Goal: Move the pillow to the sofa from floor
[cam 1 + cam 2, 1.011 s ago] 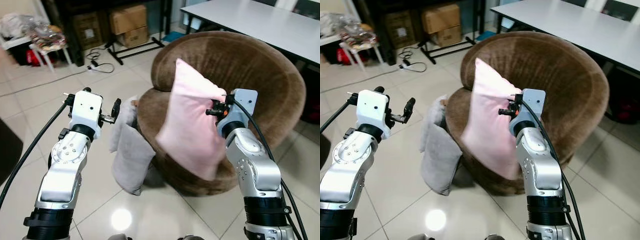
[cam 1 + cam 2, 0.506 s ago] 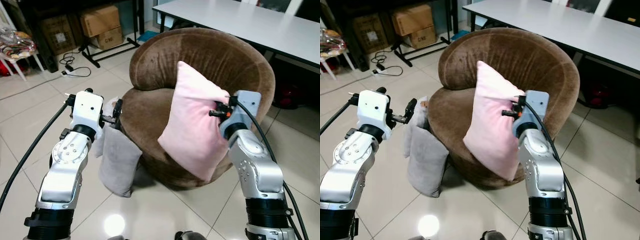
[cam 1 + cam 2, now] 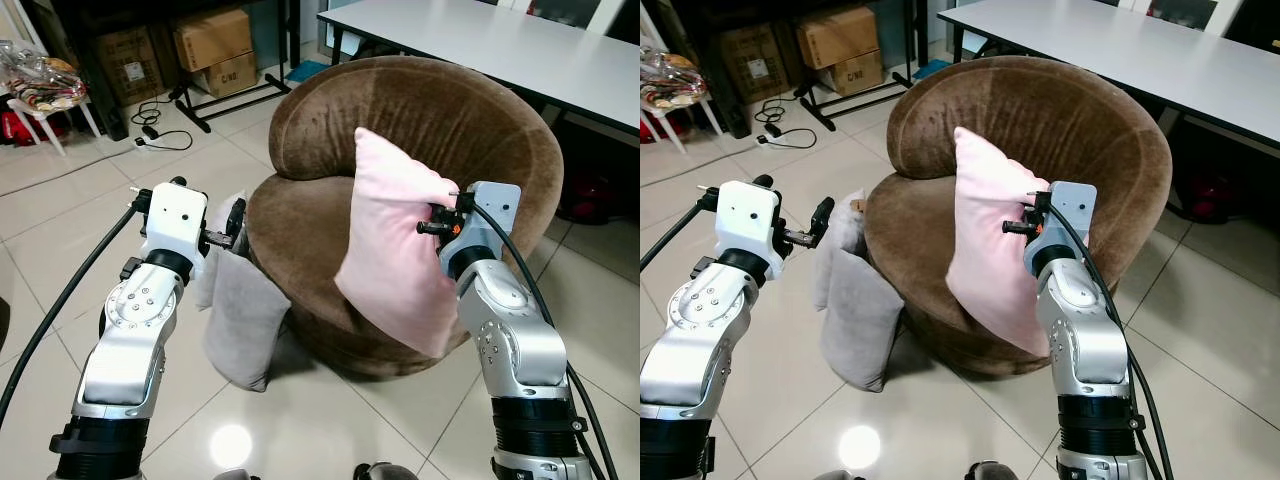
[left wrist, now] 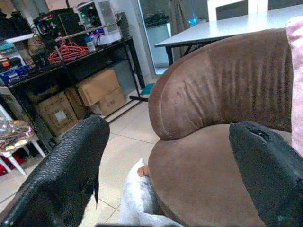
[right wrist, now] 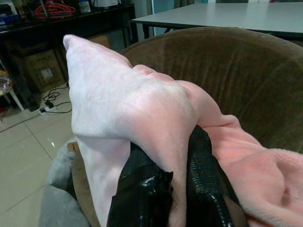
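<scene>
Pillow (image 3: 395, 240), pale pink and plush, pinched at one edge between right gripper (image 5: 175, 198) fingers, left gripper (image 4: 165, 165) wide.

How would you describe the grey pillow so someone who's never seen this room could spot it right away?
Find the big round brown sofa chair in the middle of the tiled floor. The grey pillow stands on the floor leaning against the chair's front edge, on the robot's left side. Unlike the pink pillow pinched in the right gripper above the seat, it is grey, on the floor, and not held.
</scene>
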Motion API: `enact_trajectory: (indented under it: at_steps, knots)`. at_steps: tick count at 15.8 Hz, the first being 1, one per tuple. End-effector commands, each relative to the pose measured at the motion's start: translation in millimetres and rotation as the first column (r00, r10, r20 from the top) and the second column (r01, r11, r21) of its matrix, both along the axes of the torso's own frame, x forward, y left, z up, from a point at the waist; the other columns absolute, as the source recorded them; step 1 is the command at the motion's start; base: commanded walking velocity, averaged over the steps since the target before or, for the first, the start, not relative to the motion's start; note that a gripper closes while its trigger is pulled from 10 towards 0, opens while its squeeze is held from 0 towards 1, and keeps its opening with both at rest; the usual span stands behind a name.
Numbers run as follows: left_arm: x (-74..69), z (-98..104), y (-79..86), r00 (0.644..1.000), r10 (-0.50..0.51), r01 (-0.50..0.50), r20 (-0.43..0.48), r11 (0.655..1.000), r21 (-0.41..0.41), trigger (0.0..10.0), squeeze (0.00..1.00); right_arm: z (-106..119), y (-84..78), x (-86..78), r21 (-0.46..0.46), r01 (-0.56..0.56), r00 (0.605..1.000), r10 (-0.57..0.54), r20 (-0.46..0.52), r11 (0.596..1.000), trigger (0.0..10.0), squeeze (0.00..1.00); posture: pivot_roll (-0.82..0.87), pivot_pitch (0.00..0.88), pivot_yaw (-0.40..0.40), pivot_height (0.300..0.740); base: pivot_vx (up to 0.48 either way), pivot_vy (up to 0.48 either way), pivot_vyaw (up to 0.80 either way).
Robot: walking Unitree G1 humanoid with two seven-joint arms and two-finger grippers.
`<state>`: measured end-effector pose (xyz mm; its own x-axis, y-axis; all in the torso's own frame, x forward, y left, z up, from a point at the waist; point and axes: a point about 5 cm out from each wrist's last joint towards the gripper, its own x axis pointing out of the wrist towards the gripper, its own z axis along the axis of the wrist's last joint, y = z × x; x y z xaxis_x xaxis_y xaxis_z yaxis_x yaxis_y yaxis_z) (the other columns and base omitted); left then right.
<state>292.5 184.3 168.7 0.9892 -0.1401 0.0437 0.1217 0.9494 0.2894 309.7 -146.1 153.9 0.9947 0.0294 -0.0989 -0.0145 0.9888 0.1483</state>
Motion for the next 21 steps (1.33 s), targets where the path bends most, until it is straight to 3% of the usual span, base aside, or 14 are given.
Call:
enact_trajectory:
  at_steps: [1, 7, 21]
  knots:
    - [-0.1, -0.1, -0.3, 1.0, -0.005, 0.005, -0.008, 1.0, 0.001, 10.0, 0.0, 14.6, 2.8, -0.7, -0.001, -0.014, 0.998, 0.014, 0.068, 1.0, 10.0, 0.0, -0.04, 0.0, -0.022, 0.74, 0.0, 0.0, 0.0]
    - [3.5, -0.8, -2.2, 1.0, -0.013, 0.013, -0.009, 1.0, -0.011, 10.0, 0.0, 14.2, -2.9, -0.9, -0.019, -0.002, 0.998, 0.003, 0.057, 1.0, 10.0, 0.0, -0.06, 0.0, -0.017, 0.74, 0.0, 0.0, -0.5]
    - [3.7, -1.5, -1.4, 1.0, -0.016, 0.016, -0.014, 1.0, -0.009, 10.0, 0.0, 13.7, 1.9, -1.5, -0.016, -0.02, 0.998, 0.021, 0.057, 1.0, 10.0, 0.0, -0.06, 0.0, -0.016, 0.74, 0.0, 0.0, 0.0]
